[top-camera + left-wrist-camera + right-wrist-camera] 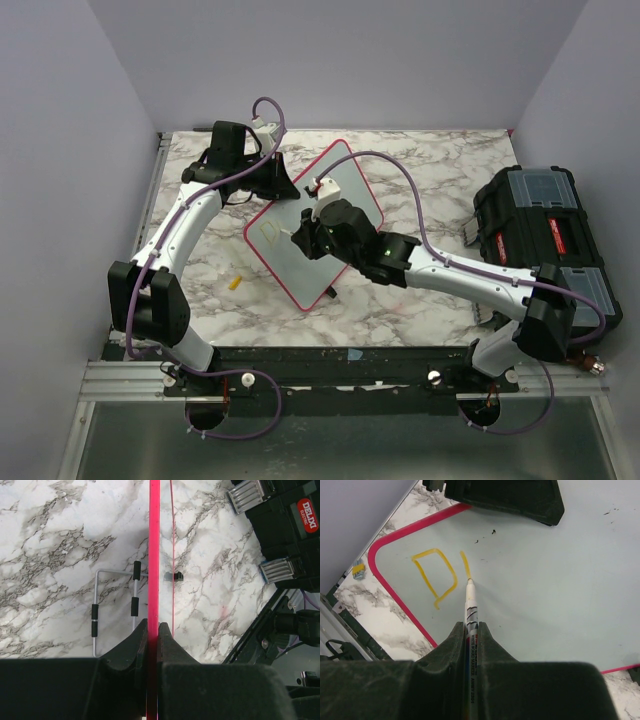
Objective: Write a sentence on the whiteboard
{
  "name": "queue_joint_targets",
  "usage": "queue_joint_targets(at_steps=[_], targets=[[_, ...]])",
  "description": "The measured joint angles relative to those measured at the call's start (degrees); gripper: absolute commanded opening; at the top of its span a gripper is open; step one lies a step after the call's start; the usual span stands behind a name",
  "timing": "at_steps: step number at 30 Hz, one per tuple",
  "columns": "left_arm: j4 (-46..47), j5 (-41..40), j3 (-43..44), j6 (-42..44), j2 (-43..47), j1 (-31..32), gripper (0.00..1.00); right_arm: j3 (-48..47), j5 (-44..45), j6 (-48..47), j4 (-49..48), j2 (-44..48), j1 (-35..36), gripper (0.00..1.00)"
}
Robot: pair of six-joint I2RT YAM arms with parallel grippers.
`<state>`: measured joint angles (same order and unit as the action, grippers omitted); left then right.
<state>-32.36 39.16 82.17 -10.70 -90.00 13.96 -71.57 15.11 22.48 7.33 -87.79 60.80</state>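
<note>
- Top view: the glossy white, pink-rimmed whiteboard point(350, 185) sits cornerwise in the middle of the grey-veined marble counter point(430, 170), between my two arms. The left claw point(278, 185) is at its far-left edge. The right claw point(305, 238) hangs over its face and is the one nearer the writing.
- Left wrist view: the left claw point(152, 630) is clenched on the board's pink rim, which runs edge-on straight away from it (a steadying hold, I judge).
- Right wrist view: the right claw point(469, 630) is clenched on a slim white marker point(469, 605), whose long axis is in line with the claw. The tip seems to touch the board at the foot of a short stroke just right of the "D" that starts the faint yellow sentence point(435, 575). Blank board lies to the tip's right in this view, so I judge the next strokes go that way.
</note>
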Motion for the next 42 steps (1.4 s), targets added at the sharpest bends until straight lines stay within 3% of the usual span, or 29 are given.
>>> queue_joint_targets(at_steps=[21, 42], targets=[[0.0, -0.3, 0.0, 0.4, 0.0, 0.0, 0.00, -5.9, 0.4, -0.6, 6.1, -2.6, 0.0, 0.01], [0.0, -0.4, 0.0, 0.4, 0.0, 0.0, 0.00, -9.1, 1.5, -0.7, 6.0, -3.8, -0.5, 0.01]])
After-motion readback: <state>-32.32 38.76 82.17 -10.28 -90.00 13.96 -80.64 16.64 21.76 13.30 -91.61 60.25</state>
